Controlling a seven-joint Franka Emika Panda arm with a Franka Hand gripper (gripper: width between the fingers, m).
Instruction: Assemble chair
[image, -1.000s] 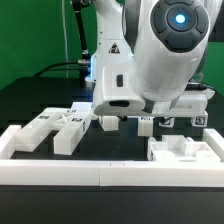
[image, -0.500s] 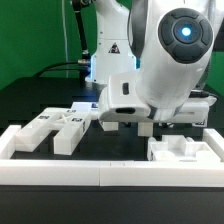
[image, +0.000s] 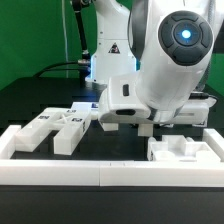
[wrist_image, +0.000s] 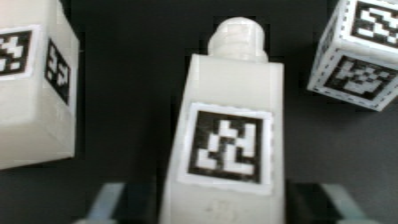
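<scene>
Chair's nowhere near one piece yet, just loose white parts spread over the black table (image: 110, 148). The wrist view looks down at a slant on a bar (wrist_image: 231, 120) with a square tag on its face and a little peg (wrist_image: 237, 35) at the far end. The end effector (wrist_image: 222, 200) sits over it, about half open, with a grey finger (wrist_image: 116, 200) on either side. There's a dark gap between each finger and the bar, so it's straddling it, not gripping it.

A bigger tagged block (wrist_image: 32, 90) lies beside the bar on one side and a tagged cube (wrist_image: 365, 60) on the other, neither touching it.

In the exterior view the robot arm (image: 165, 60) hides most of that spot. A two-legged frame piece sits toward the table's edge on the exterior view's left. A notched piece (image: 180, 150) sits toward its right, just behind the border rail (image: 110, 172) along the front edge.
</scene>
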